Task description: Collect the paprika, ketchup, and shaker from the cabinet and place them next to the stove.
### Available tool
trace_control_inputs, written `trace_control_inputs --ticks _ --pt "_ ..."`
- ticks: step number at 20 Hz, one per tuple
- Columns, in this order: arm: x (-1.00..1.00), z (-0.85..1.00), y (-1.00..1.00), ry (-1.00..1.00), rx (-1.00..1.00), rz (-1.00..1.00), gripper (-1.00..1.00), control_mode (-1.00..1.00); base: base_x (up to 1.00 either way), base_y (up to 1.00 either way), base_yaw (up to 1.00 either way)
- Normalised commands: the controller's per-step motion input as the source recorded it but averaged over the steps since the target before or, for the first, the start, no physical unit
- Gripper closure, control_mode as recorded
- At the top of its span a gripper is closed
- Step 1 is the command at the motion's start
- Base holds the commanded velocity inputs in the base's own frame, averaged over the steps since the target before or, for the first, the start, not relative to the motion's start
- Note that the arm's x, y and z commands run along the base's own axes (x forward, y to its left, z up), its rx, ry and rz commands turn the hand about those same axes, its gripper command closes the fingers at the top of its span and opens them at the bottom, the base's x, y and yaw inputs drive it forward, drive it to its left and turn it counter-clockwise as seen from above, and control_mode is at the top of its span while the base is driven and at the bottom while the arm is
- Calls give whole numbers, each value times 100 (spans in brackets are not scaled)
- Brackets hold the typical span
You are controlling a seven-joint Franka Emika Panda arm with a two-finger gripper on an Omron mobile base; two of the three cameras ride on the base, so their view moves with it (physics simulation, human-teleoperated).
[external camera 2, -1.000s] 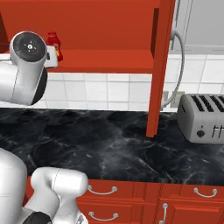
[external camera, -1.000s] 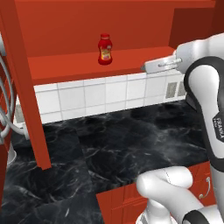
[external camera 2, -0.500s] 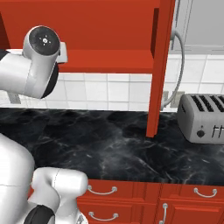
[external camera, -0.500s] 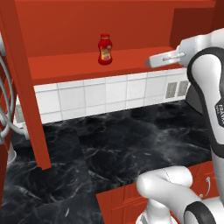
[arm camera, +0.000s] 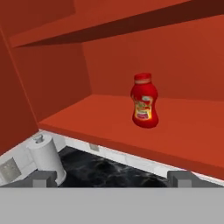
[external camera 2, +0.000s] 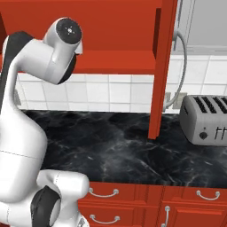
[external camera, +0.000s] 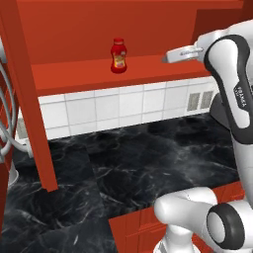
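ketchup (arm camera: 144, 100): upright on cabinet (external camera: 148, 69) shelf, mid-depth, alone | likely light, stiff, smooth plastic, may tip; grip round the label belly, below the cap | gripper (external camera: 173, 55): jaws fully spread, empty, at shelf edge, well apart from bottle | bench (external camera: 148, 163) below

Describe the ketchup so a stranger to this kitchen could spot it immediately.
Find the red cabinet above the black marble counter. On its open shelf stands the ketchup, upright, alone: a bright red bottle with a red cap and yellow-red label, nothing beside it.
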Motion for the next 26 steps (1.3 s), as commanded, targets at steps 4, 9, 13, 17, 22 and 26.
trace_control_inputs --ticks 4,9,13,17,22,26 --pt "8 -2 -1 -1 -2 1 -100 -100 0 0 0" --pt "43 2 10 0 -5 0 -100 -100 0 0 0" --pt "47 8 16 0 -7 0 -100 -100 0 0 0" --pt "39 5 14 0 -6 0 -100 -100 0 0 0" --pt "35 0 8 0 -3 0 -100 -100 0 0 0" --pt "38 0 0 0 -2 0 -100 -100 0 0 0"
